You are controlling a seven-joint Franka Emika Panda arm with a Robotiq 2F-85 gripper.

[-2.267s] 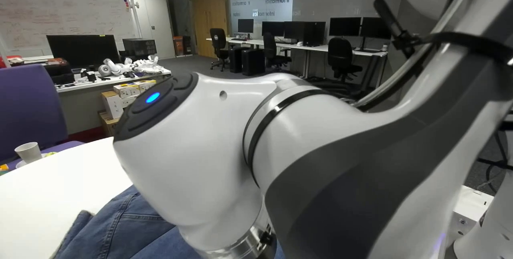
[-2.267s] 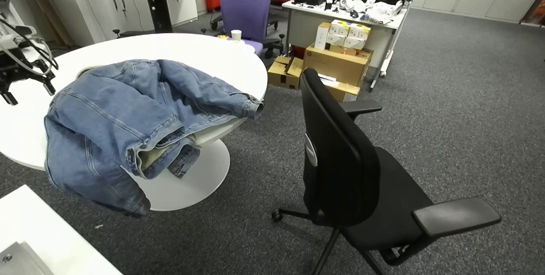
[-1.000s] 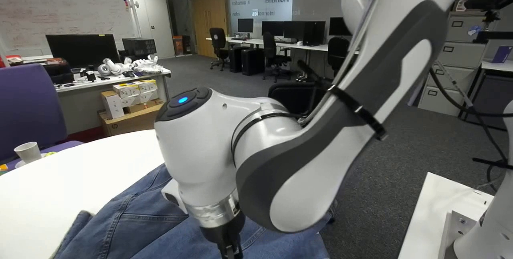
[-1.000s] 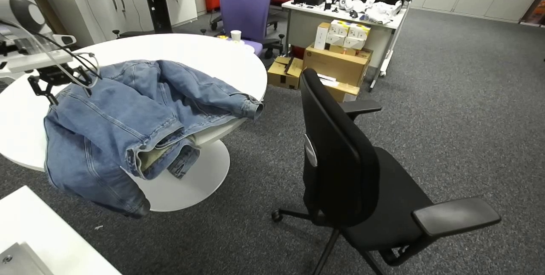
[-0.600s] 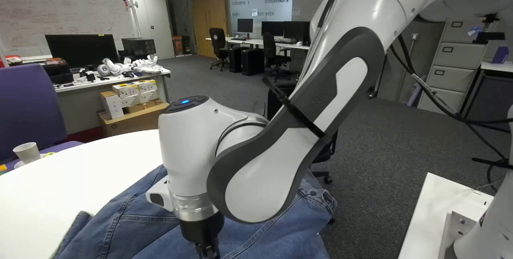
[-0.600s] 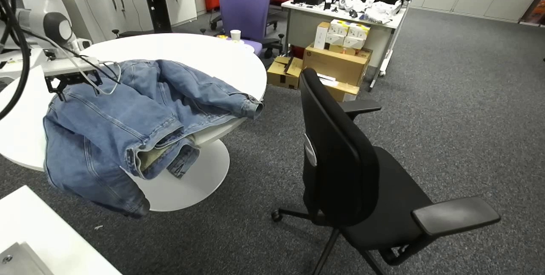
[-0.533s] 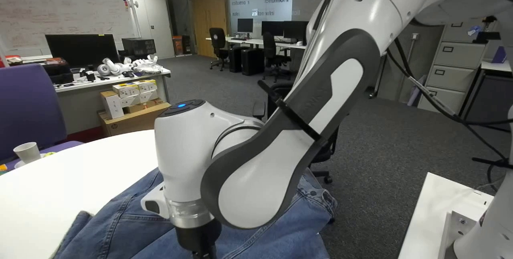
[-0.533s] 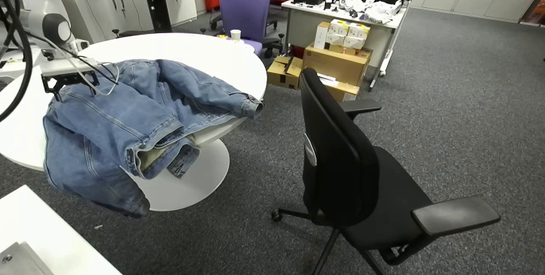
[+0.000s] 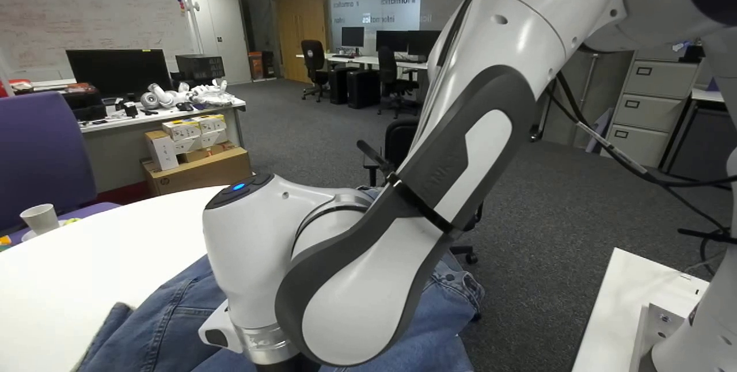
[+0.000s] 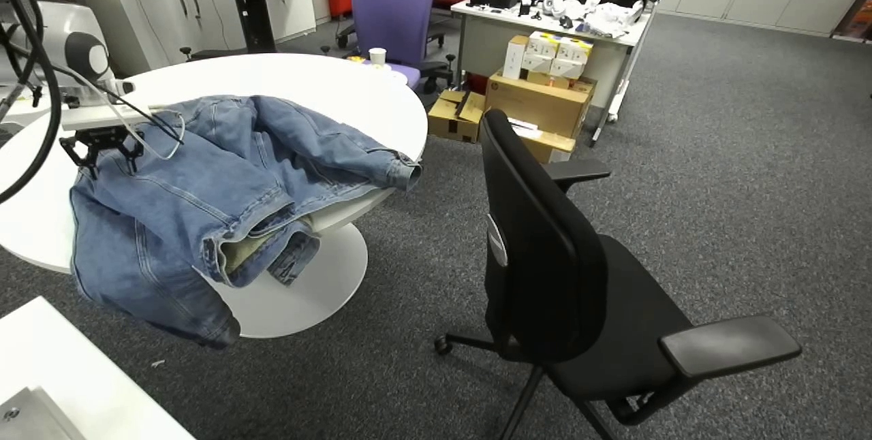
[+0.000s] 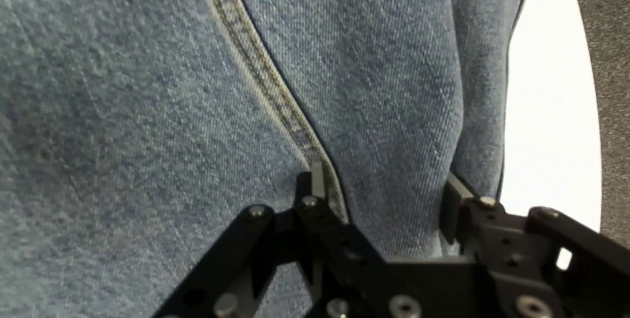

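One blue denim jacket (image 10: 197, 178) lies rumpled on the round white table (image 10: 371, 99), its hem and one sleeve drooping over the edge. A black two-finger gripper (image 11: 384, 185) points down at it, fingers apart, denim between them. The cloth should prove soft, heavyish and hard to damage; the double-stitched seam (image 11: 273, 91) beside one finger probably offers the firmest pinch.

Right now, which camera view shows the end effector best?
The wrist view: the end effector is large and close, its fingers apart with part of the denim jacket between them. The exterior views show less: either the end effector small at the jacket, or just its black top at the frame's bottom edge.
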